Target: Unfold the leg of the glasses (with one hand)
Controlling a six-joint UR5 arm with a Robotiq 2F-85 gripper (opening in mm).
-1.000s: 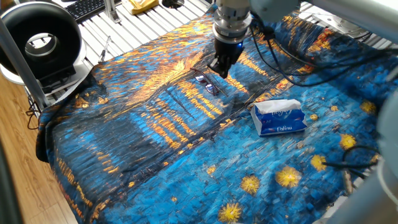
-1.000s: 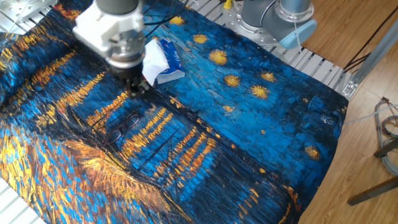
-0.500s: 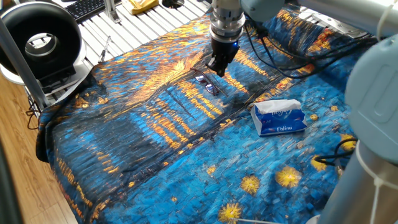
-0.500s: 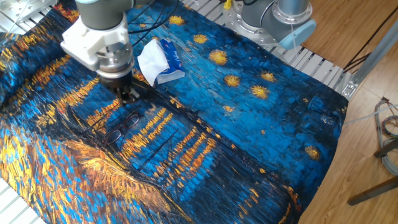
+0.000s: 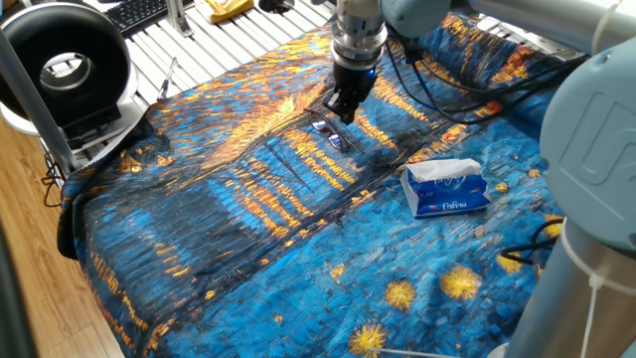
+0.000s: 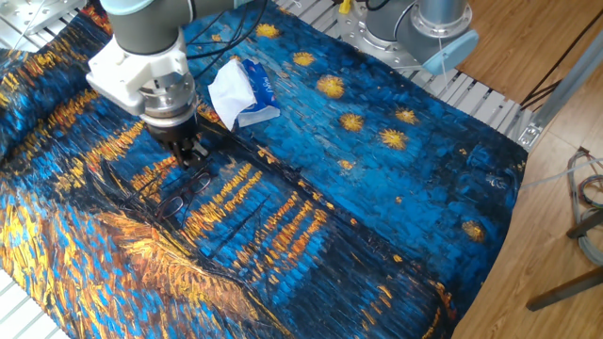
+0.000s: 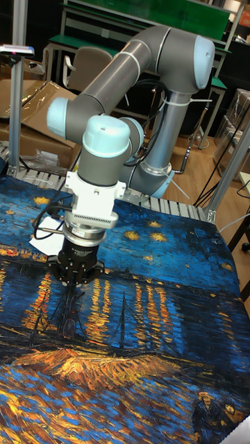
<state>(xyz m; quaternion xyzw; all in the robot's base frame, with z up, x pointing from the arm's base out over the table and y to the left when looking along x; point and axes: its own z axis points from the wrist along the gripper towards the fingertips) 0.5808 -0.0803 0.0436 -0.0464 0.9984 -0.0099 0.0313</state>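
Observation:
The glasses (image 5: 332, 134) lie folded on the blue and orange painted cloth (image 5: 248, 239); they have a thin dark wire frame and are hard to pick out against the pattern. In the other fixed view the glasses (image 6: 186, 194) sit just below the black gripper (image 6: 191, 154). The gripper (image 5: 341, 108) hangs a little above and behind them, pointing down. Its fingers stand slightly apart with nothing between them. In the tall view the gripper (image 7: 75, 280) hovers over the cloth, and the glasses there are visible just below it.
A blue-white tissue pack (image 5: 446, 187) lies to the right of the glasses; the same tissue pack (image 6: 241, 89) is close behind the gripper. A black ring fan (image 5: 65, 62) stands off the table's left corner. A second arm's base (image 6: 422, 26) and dark cables (image 5: 447, 109) are at the far side.
The gripper has moved sideways away from the tissue pack and lower, ending closer over the glasses. The glasses and tissue pack have not moved.

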